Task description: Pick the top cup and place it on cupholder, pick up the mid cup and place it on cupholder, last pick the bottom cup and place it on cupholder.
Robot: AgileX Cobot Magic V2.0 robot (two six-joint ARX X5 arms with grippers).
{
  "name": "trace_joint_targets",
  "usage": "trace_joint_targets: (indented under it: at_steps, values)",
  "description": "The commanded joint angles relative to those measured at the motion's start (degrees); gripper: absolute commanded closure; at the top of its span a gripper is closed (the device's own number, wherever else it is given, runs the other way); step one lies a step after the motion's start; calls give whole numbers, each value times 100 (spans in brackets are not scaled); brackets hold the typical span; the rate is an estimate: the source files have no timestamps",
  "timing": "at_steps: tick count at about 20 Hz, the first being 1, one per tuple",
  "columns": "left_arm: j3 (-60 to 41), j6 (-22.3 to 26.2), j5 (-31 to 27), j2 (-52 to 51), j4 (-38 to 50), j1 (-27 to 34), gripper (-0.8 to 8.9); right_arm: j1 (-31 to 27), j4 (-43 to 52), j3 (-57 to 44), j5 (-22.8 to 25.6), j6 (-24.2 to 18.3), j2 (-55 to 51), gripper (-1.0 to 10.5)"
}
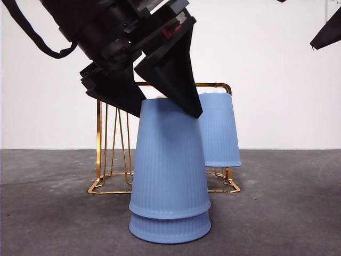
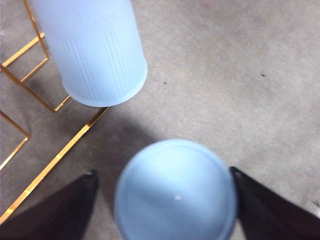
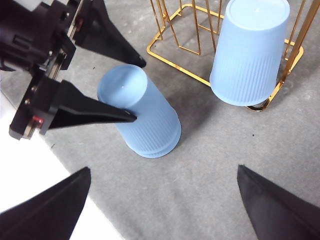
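Observation:
Two pale blue ribbed cups stand upside down as a nested stack near the table's front: an upper cup [image 1: 169, 160] over a lower cup [image 1: 169, 226]. My left gripper [image 1: 170, 106] comes down from above, open, one jaw on each side of the upper cup's top [image 2: 175, 195]. Small gaps show beside the jaws. A third blue cup [image 1: 219, 130] hangs upside down on the right side of the gold wire cupholder [image 1: 98, 138], behind the stack. My right gripper [image 3: 162, 200] waits open, high at the right.
The grey table [image 1: 287, 213] runs out to both sides of the stack. The cupholder's left prongs [image 1: 120, 138] stand bare. A white wall is behind. The right arm shows as a black tip [image 1: 327, 32] at the top right corner.

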Motion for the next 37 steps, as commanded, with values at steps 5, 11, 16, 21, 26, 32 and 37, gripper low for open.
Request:
trace_joint_targets:
  at_steps: [5, 11, 16, 21, 26, 32, 37]
  values:
    - [251, 26, 4, 68, 0, -120, 477, 46, 59, 22, 26, 4, 24, 483]
    - [586, 28, 4, 68, -293, -138, 514, 46, 59, 22, 28, -33, 24, 483]
    - [608, 31, 4, 70, -728, -138, 501, 46, 59, 22, 26, -37, 24, 483]
    - [605, 28, 26, 149, -881, -138, 484, 46, 57, 22, 24, -46, 24, 483]
    - [605, -9, 26, 437, -901, -173, 402, 46, 57, 22, 24, -57, 24, 483]
    - [610, -9, 22, 328, -813, -208, 591, 46, 59, 22, 26, -96, 24, 483]
    - [640, -11, 20, -42, -852, -208, 606, 46, 59, 22, 26, -96, 24, 483]
